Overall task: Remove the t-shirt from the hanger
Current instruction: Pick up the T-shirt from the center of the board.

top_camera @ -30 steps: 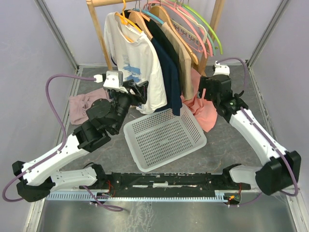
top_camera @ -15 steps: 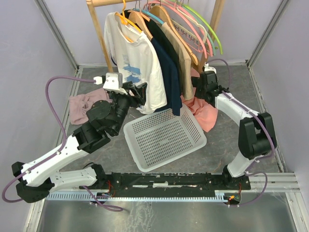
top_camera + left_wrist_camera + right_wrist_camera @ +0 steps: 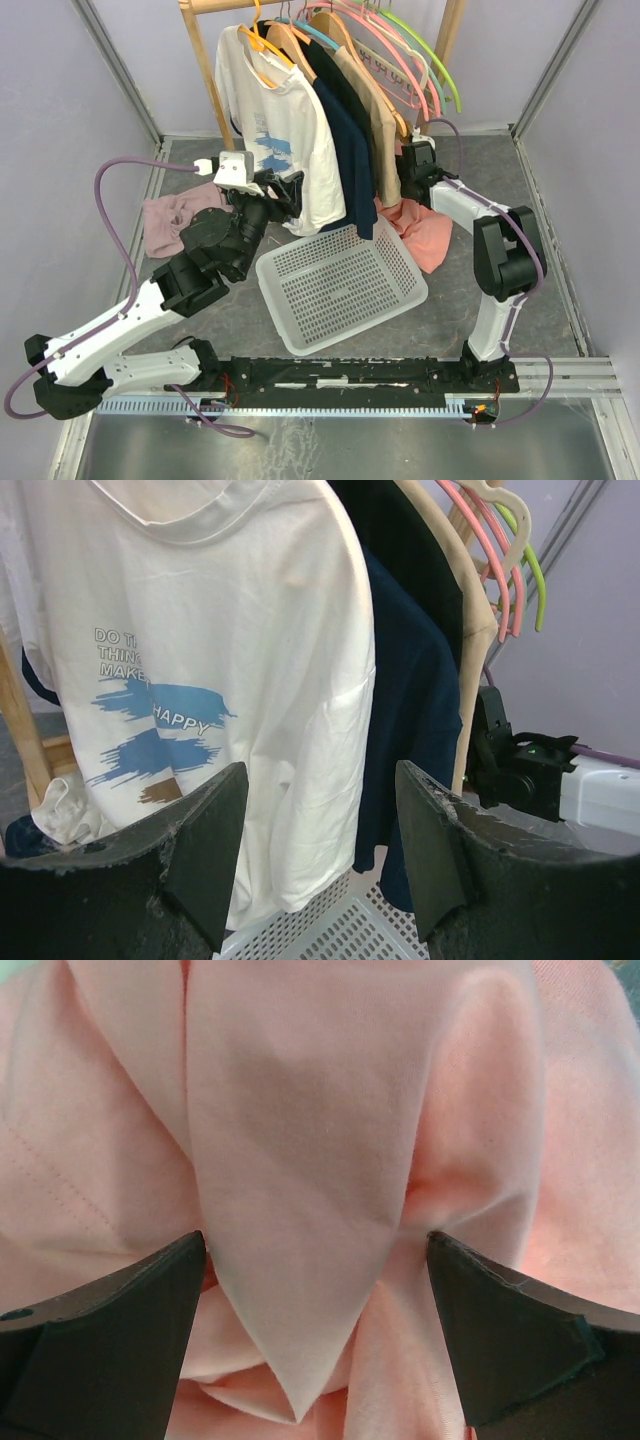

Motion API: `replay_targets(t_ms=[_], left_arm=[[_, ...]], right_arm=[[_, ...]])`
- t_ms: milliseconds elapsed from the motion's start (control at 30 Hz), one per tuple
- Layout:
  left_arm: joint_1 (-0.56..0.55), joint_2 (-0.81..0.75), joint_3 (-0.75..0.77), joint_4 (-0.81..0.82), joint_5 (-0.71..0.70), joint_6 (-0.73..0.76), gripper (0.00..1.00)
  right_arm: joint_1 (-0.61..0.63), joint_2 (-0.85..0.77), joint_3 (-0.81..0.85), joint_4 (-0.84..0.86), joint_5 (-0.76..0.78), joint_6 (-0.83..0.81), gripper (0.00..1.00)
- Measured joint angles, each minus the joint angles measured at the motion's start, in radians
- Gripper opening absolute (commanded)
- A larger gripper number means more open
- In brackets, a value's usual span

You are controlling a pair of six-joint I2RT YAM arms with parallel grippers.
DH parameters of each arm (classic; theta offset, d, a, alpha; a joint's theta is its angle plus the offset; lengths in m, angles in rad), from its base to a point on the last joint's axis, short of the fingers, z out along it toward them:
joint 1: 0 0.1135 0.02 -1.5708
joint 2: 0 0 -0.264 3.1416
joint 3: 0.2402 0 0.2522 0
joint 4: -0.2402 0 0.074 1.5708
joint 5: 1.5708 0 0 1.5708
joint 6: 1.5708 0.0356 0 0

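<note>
A white t-shirt with a blue print hangs on an orange hanger at the left end of the rack; it also fills the left wrist view. A navy t-shirt and a tan one hang behind it. My left gripper is open and empty just in front of the white shirt's lower half, its jaws standing apart. My right gripper is open, low beside the tan shirt, with its jaws on either side of a fold of pink cloth.
A white perforated basket lies on the floor below the shirts. The pink cloth pile lies right of it. A mauve cloth lies at the left. Empty pink and green hangers hang at the rack's right end. Wooden rack posts stand behind.
My right arm has swung left and forward, bringing its gripper down onto the pink cloth pile by the rack. The left arm has barely moved.
</note>
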Motion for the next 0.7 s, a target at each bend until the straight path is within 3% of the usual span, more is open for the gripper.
replay_targets(t_ms=[167,267,500,700], left_arm=[[0.000,0.000,0.000,0.000,-0.011,0.000,0.67],[0.000,-0.001,-0.001,0.000,-0.012,0.000,0.68],[0.000,-0.006,-0.010,0.000,-0.013,0.000,0.67],[0.000,-0.006,-0.011,0.000,-0.013,0.000,0.68]], right_arm=[[0.000,0.031,0.015,-0.012,0.000,0.007,0.82],[0.000,0.040,0.018,-0.026,0.000,0.013,0.65],[0.000,0.040,0.017,-0.032,0.018,0.016,0.03],[0.000,-0.015,-0.043,-0.031,0.059,0.015,0.01]])
